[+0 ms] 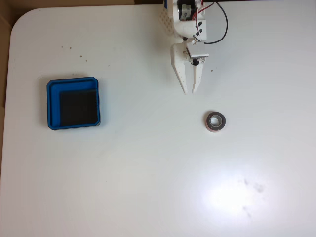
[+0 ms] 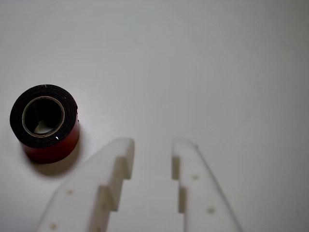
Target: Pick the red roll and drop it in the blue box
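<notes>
Jaws: we find them slightly apart with nothing between them; in the wrist view a narrow strip of bare table shows between the two white fingers (image 2: 118,166). The gripper (image 1: 191,90) points down the fixed view from the arm at the top edge, its tips hanging short of the red roll (image 1: 216,122), which lies just below and to the right of them, not touching. In the wrist view we note the red roll (image 2: 45,123) resting flat on the white table (image 2: 203,67), hole upward, to the left of the gripper (image 2: 153,147) and just beyond its fingertips; red outer side, dark upper face, pale inner core. The blue box (image 1: 73,84) sits well apart from the red roll, far to its left in the fixed view and slightly higher, upright on the table (image 1: 148,177), black floor showing, nothing seen inside
</notes>
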`<state>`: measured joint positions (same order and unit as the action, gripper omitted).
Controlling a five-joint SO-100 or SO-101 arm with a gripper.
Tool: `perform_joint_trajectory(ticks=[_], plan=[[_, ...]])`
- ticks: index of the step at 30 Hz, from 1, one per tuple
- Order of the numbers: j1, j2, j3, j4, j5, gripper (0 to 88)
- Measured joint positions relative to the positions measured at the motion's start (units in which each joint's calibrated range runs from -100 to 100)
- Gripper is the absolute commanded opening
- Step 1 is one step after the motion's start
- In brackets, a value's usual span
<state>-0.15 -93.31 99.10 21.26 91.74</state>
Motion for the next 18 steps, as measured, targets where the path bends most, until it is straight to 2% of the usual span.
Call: perform_joint_trajectory(ticks=[18], plan=[[-1.0, 0.0, 0.0, 0.0, 0.0, 1.5]])
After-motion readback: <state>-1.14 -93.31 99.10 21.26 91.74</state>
